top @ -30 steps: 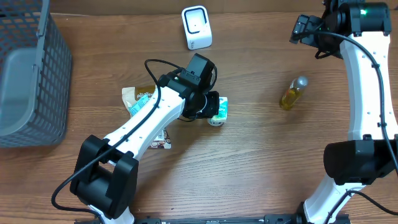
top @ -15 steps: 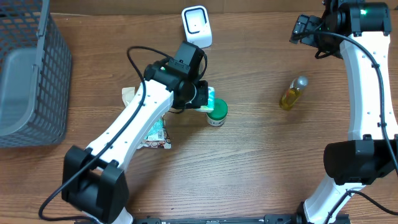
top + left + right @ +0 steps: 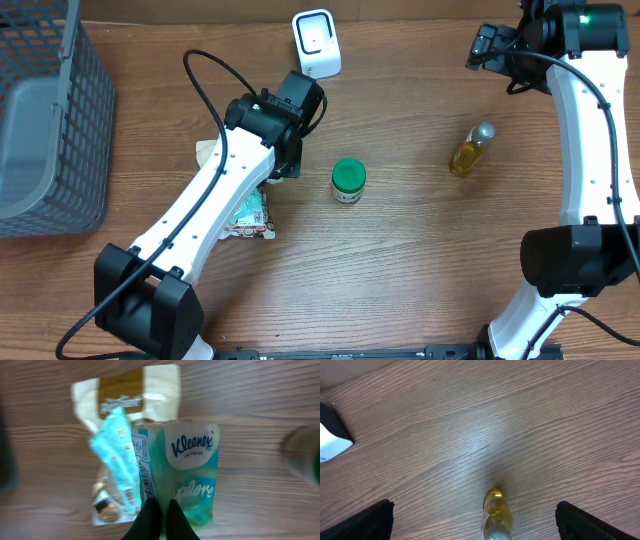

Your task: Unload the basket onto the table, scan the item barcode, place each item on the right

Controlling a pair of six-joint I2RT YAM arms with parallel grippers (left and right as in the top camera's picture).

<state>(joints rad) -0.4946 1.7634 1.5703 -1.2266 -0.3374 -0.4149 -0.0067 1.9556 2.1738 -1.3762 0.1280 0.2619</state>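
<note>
Tissue pack pinched at bottom edge in closed left claw, extending just ahead of it, above tabletop. Soft, light, slick wrap; likely sags or twists. Firmer hold: mid-body, barcode strip uncovered. Right claw wide open, empty.

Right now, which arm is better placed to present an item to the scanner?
Left. The left gripper is shut on the Kleenex pack, near the white scanner. The right gripper is open and empty, farther off past the yellow bottle.
</note>
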